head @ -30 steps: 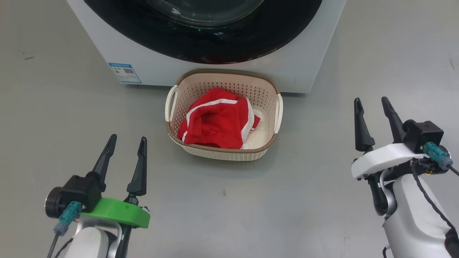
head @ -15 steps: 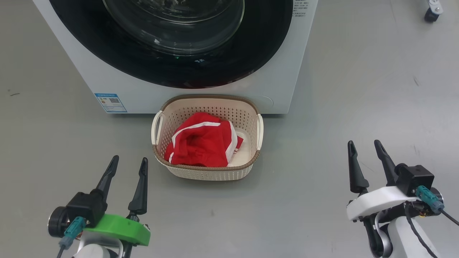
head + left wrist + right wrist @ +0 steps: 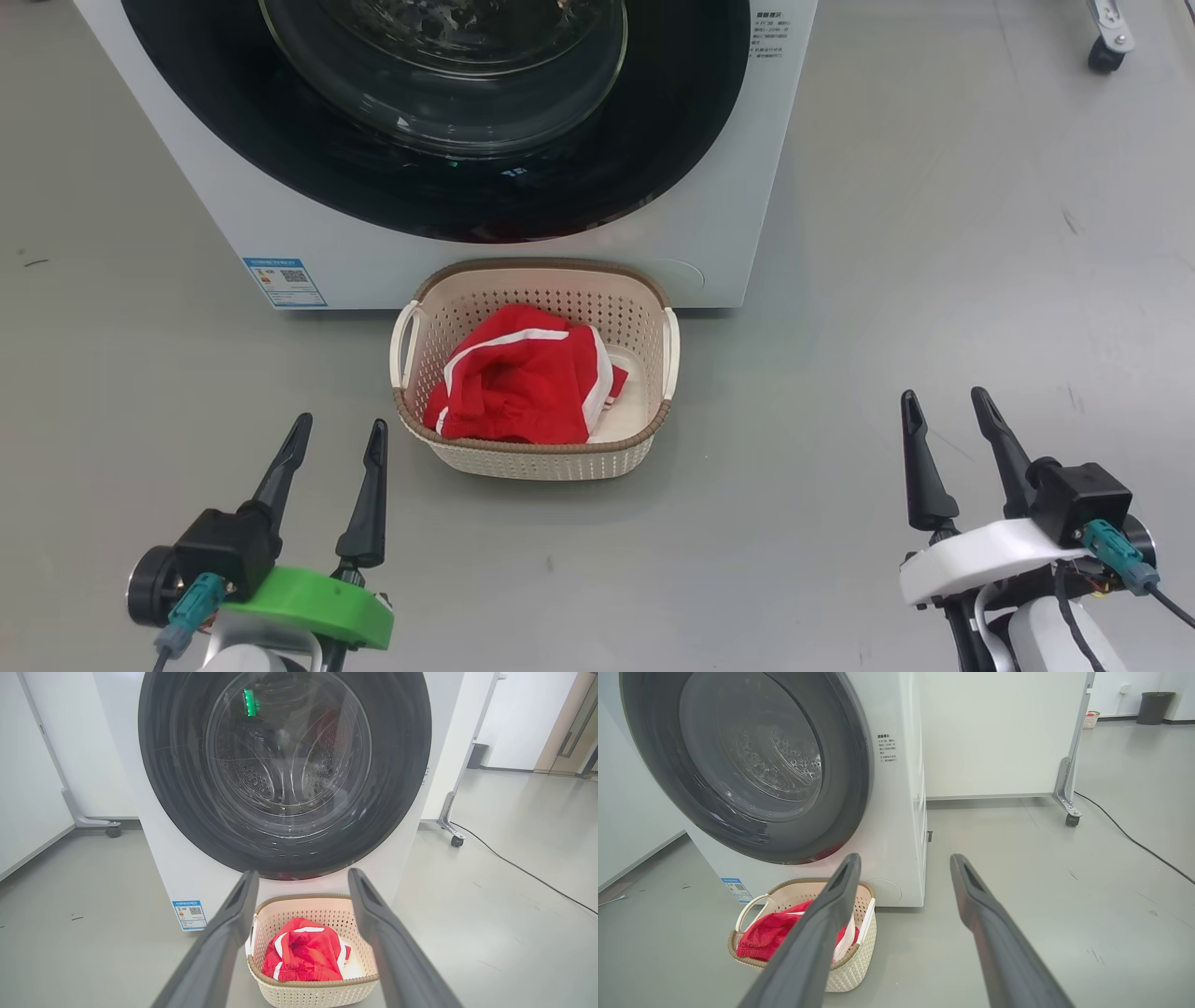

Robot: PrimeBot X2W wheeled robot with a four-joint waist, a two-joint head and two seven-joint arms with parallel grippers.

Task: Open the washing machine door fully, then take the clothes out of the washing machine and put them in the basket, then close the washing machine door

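The white washing machine (image 3: 719, 187) stands at the top of the head view, its black-rimmed glass door (image 3: 448, 121) lying flush against the front. Right before it on the floor sits the cream basket (image 3: 537, 462), with the red, white-striped clothes (image 3: 513, 387) bundled inside. My left gripper (image 3: 338, 425) hangs open and empty to the basket's lower left. My right gripper (image 3: 943, 397) is open and empty, well off to the basket's right. The left wrist view looks between its fingers at the door (image 3: 285, 774), basket (image 3: 280, 994) and clothes (image 3: 303, 956).
Grey floor spreads all around. A white panel on castors (image 3: 1071, 819) stands behind and right of the machine, and a black cable (image 3: 1134, 842) trails over the floor there. Another castor (image 3: 112, 830) sits left of the machine. A dark bin (image 3: 1155, 707) is far off.
The head camera has pulled back and tilted up, so more of the door shows and the basket looks smaller. Both grippers stay open and empty.
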